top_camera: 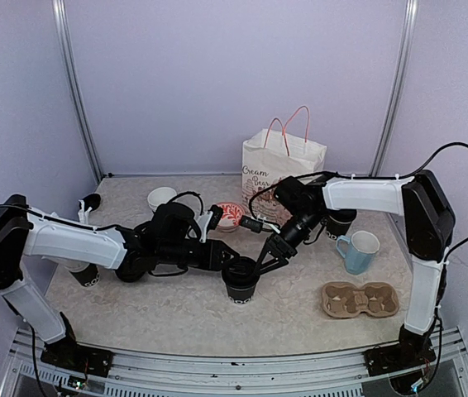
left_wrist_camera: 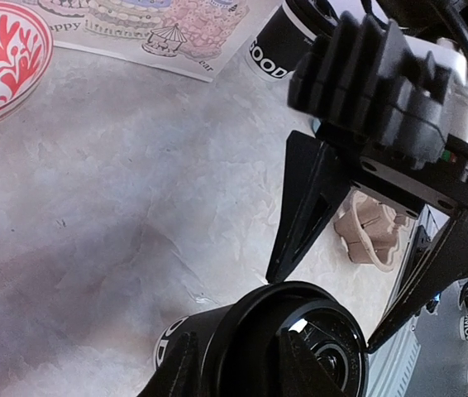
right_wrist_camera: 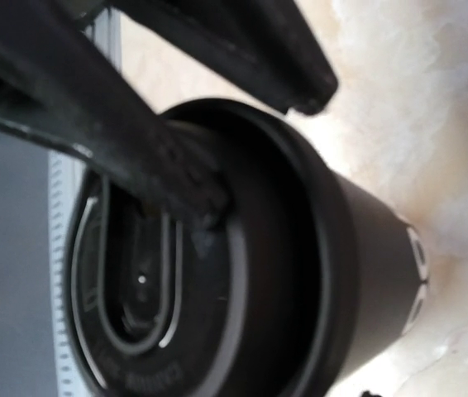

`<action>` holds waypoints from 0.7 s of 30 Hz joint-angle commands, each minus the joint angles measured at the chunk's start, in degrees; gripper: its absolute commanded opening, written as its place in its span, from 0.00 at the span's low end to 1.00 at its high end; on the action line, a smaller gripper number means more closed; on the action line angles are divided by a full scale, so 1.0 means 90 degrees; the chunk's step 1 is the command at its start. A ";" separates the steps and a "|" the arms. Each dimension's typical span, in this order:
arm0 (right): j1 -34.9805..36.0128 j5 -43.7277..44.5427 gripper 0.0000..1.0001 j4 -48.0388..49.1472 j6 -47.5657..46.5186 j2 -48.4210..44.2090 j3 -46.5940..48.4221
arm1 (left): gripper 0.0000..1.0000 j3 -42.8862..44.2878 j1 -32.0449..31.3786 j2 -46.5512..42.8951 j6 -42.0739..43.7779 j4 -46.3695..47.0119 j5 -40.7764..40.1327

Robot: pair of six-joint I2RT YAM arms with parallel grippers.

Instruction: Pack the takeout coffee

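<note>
My left gripper (top_camera: 225,267) is opening over the cup (top_camera: 241,291). With the right gripper (top_camera: 266,268) splayed, I press the lid (right_wrist_camera: 217,318) down evenly.

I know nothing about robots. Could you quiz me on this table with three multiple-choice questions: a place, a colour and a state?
1. Where is the cardboard cup carrier? A far left corner; B right side, nearer the arms than the mug; C against the back wall.
2. The mug is: A red; B light blue; C green.
3. The black cup between the left hand and right hand is: A lidless; B tipped over; C upright, lidded.
Answers: 1 B, it lies by the right arm's base. 2 B, pale blue outside. 3 C, a black lid caps it.
</note>
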 commanded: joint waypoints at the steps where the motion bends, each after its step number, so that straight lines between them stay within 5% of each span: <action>1: 0.0065 0.0970 0.67 -0.0068 -0.0430 -0.0142 0.0101 | 0.34 0.0156 -0.0117 -0.0085 0.0435 -0.1328 -0.0375; 12: 0.0063 0.1340 0.75 -0.0335 -0.0826 -0.0707 0.0271 | 0.36 0.0917 -0.0234 -0.0459 0.0791 -0.1427 -0.0576; 21: 0.0065 0.1852 0.78 -0.0289 -0.1436 -0.1668 0.0693 | 0.39 0.2078 -0.0234 -0.0755 0.1920 -0.2842 -0.1765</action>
